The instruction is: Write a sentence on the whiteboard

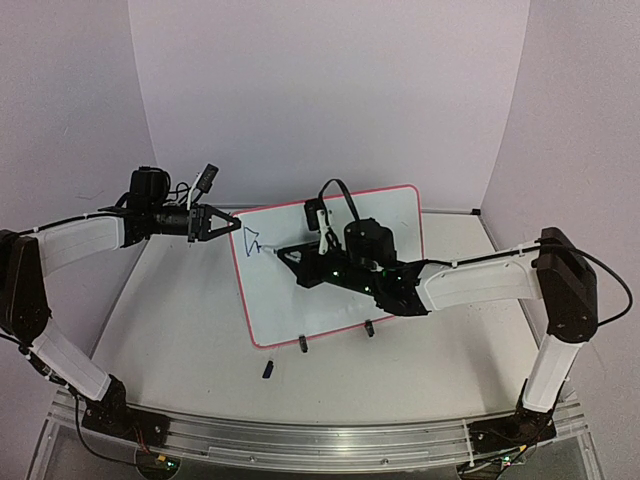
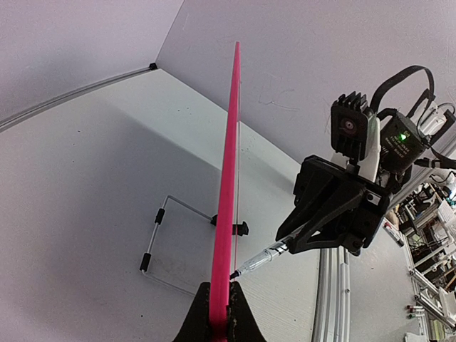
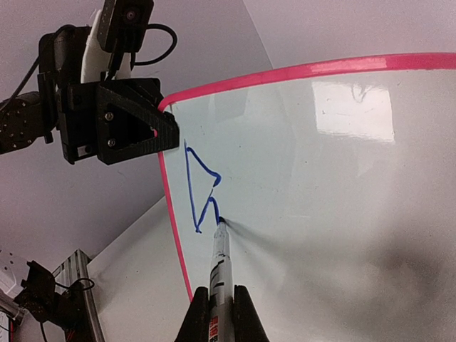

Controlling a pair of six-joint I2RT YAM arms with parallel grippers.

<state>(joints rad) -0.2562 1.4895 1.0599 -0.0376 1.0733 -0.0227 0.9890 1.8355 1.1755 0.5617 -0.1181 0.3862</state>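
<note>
one whiteboard [image 1: 290, 310] propped on white table [image 1: 170, 330], marker [image 3: 221, 274] tip touching; lilac walls [image 1: 330, 100]

You have soft, even, fairly bright light throughout. In your right wrist view the whiteboard [image 3: 306, 185] carries a square glare patch near its top rim and a blurred grey shadow lower right.

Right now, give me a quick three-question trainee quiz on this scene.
1. True or false: the right gripper holds a marker.
2. What colour is the ink on the whiteboard? A red, B blue, C green.
3. Where does the left gripper clamp the whiteboard?
Key: 1 true; 2 B; 3 on its left edge, near the top corner.
</note>
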